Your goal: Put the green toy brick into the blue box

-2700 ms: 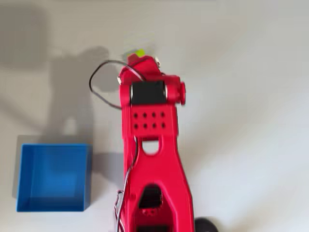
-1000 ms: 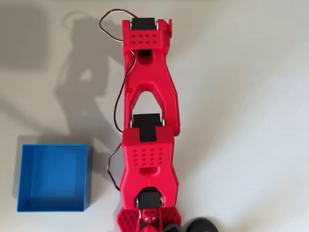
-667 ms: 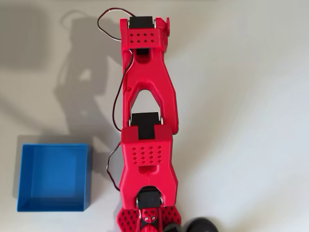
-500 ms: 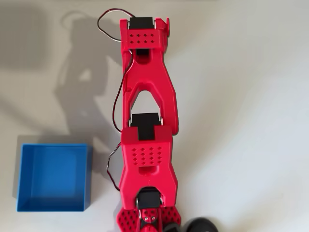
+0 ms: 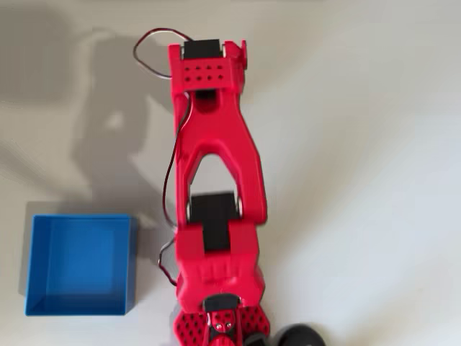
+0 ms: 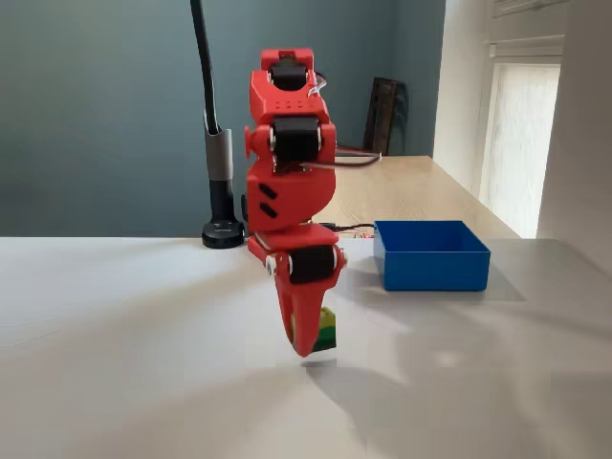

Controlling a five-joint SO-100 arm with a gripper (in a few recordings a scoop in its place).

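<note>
Fixed view, centre frame: gripper (image 6: 311, 339) clamps the brick (image 6: 327, 330), lifted clear of the table (image 6: 115, 325). Box (image 6: 430, 256) sits right of centre, well apart.

I see a white table (image 6: 115, 316), a black lamp stand (image 6: 221, 182) upper left of centre, a wooden desk (image 6: 411, 186) behind, a window (image 6: 521, 134) at right.

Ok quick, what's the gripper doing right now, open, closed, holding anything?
Gripper: closed on the green toy brick, held just above the table in the fixed view.
</note>
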